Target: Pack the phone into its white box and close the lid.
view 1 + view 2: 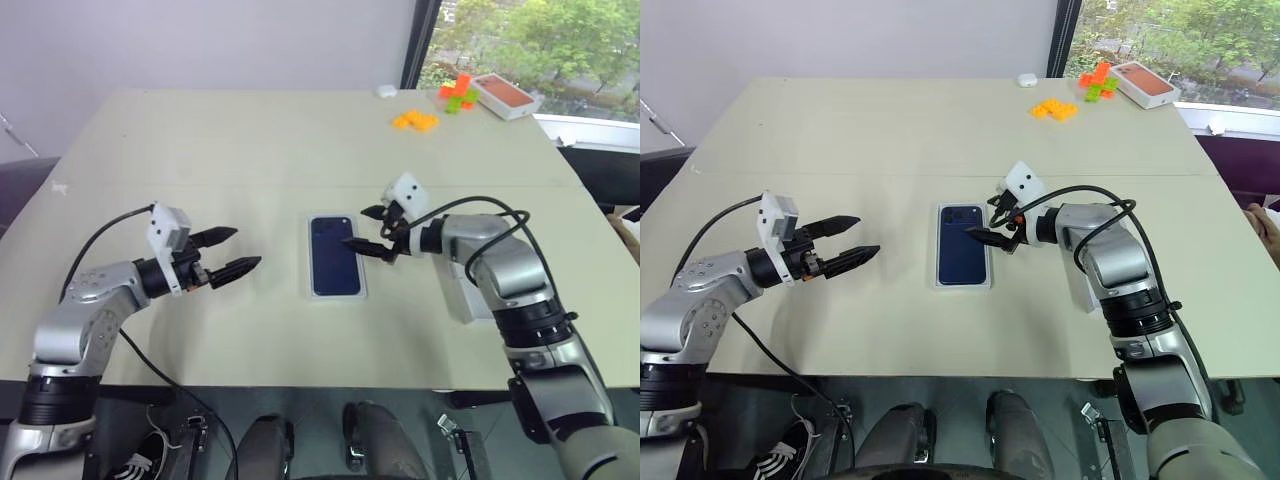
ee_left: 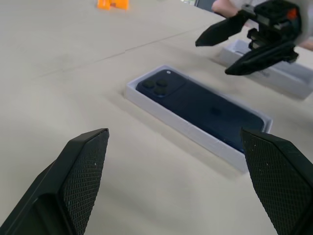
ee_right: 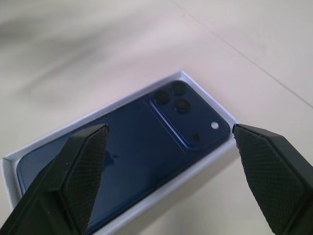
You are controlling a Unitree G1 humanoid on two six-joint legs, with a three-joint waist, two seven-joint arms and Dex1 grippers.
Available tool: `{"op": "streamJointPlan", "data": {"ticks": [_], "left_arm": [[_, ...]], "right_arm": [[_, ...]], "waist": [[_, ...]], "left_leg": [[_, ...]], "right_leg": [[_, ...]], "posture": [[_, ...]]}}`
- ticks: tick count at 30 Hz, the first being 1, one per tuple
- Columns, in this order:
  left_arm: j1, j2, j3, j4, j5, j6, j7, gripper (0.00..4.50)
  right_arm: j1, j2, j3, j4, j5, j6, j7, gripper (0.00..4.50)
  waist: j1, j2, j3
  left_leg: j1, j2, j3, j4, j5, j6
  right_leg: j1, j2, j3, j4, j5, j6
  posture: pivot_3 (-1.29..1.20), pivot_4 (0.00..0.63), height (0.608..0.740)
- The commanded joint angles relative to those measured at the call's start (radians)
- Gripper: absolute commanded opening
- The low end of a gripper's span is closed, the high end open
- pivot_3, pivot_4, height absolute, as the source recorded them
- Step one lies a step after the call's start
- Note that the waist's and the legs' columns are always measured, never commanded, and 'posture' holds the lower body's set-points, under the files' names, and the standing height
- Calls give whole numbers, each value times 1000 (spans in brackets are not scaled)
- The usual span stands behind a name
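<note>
A wide beige table [image 1: 270, 130] fills the room's middle, a seam running across it; a grey wall stands behind and a window with green trees at two o'clock. No writing can be read anywhere. The lid [image 1: 462, 288] lies at three o'clock, largely hidden under the right arm. At centre the box [image 1: 336, 294] holds the phone [image 1: 333, 256], back up, camera cluster at its twelve o'clock end. The left gripper [image 1: 232, 252] hovers at nine o'clock, jaws wide, empty. The right gripper [image 1: 366, 228] hangs over the phone's three o'clock edge, jaws spread, gripping nothing. Orange blocks [image 1: 414, 120] sit at one o'clock.
</note>
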Motion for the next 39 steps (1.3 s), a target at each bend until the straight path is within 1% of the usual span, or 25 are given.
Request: {"op": "streamJointPlan", "data": {"ticks": [1,7,8,10,14,15,17,18,20,22,24,25,28,30,32,34,36,39], "left_arm": [[3,-9,19,5,25,-79,-26,4458],[7,-25,13,7,35,-103,-27,4458],[-1,-18,-1,27,55,-84,-14,4458],[-35,-13,-53,76,148,-75,43,4458],[-74,-80,-65,69,103,16,96,4458],[-80,-93,-67,63,86,56,108,4222],[-94,-120,-81,69,103,80,141,3637],[-102,-134,-93,77,121,92,165,3171],[-110,-154,-110,88,144,107,195,2111],[-114,-166,-120,93,158,107,208,1225],[-132,-187,-145,118,191,105,235,120],[-144,-199,-161,136,212,105,253,49],[-206,-224,-224,202,292,95,282,49],[-246,-248,-237,243,309,104,297,49],[-275,-267,-242,283,325,117,314,49],[-297,-283,-261,336,373,89,340,49],[-304,-305,-281,357,386,90,335,49],[-288,-319,-305,331,374,128,293,49]], "right_arm": [[0,-38,-23,-52,-6,53,-35,4277],[32,-69,-35,-89,16,79,-51,4277],[37,-69,-29,-80,5,47,-55,4277],[38,-41,-27,-46,-3,-1,-76,4277],[45,-36,16,4,-57,-113,-90,4277],[42,-28,7,13,-52,-118,-94,4019],[34,-30,4,29,-54,-133,-86,3428],[33,-32,7,34,-57,-138,-82,2967],[32,-33,10,44,-64,-149,-78,1894],[31,-33,12,54,-75,-164,-81,1007],[40,-45,35,67,-109,-203,-76,0],[47,-54,52,74,-132,-228,-73,0],[77,-74,108,81,-194,-294,-66,0],[81,-59,118,91,-206,-308,-73,0],[76,-45,123,104,-217,-317,-81,0],[75,-37,145,117,-246,-344,-85,0],[78,-25,159,121,-263,-362,-88,0],[85,-19,161,113,-271,-369,-74,0]], "waist": [[-1,0,0],[-6,0,0],[-7,0,0],[-5,0,0],[-4,0,0],[-3,0,0],[-4,0,0],[-4,0,0],[-4,0,0],[-5,0,0],[-7,0,0],[-5,0,0],[0,0,0],[-2,0,0],[-3,0,0],[-6,0,0],[-8,0,0],[-4,1,-1]], "left_leg": [[0,0,0,0,0,0],[0,0,1,0,-1,3],[0,0,1,0,-1,3],[1,0,1,0,-1,3],[1,0,1,0,-1,4],[1,0,1,0,-1,5],[0,0,1,1,-1,5],[0,-1,1,1,-1,5],[0,0,1,0,-1,4],[0,0,1,0,-1,4],[1,0,1,0,-1,4],[1,0,1,0,-1,4],[1,-1,1,1,0,4],[1,-1,1,1,0,4],[0,-1,2,1,3,-1],[1,-1,2,1,3,-1],[1,-1,2,1,3,-1],[1,-1,1,1,3,-2]], "right_leg": [[0,0,0,0,0,0],[0,0,0,0,0,0],[0,0,0,0,0,0],[0,0,0,0,0,0],[0,0,0,2,0,0],[1,0,0,1,0,0],[0,0,0,1,0,1],[0,0,0,1,0,1],[0,0,0,0,0,1],[0,0,0,0,0,1],[0,0,0,1,0,1],[0,0,0,1,0,1],[1,0,0,1,0,1],[1,0,0,1,1,1],[1,0,0,1,1,1],[1,0,0,1,1,1],[1,1,0,1,1,1],[1,1,0,1,1,1]], "posture": [[0,150,740],[0,150,740],[0,150,740],[0,150,740],[0,150,740],[0,150,740],[0,150,740],[0,150,740],[0,150,740],[0,150,740],[0,150,740],[0,150,740],[0,150,740],[0,150,740],[0,150,740],[0,150,740],[0,150,740],[0,150,740]]}}
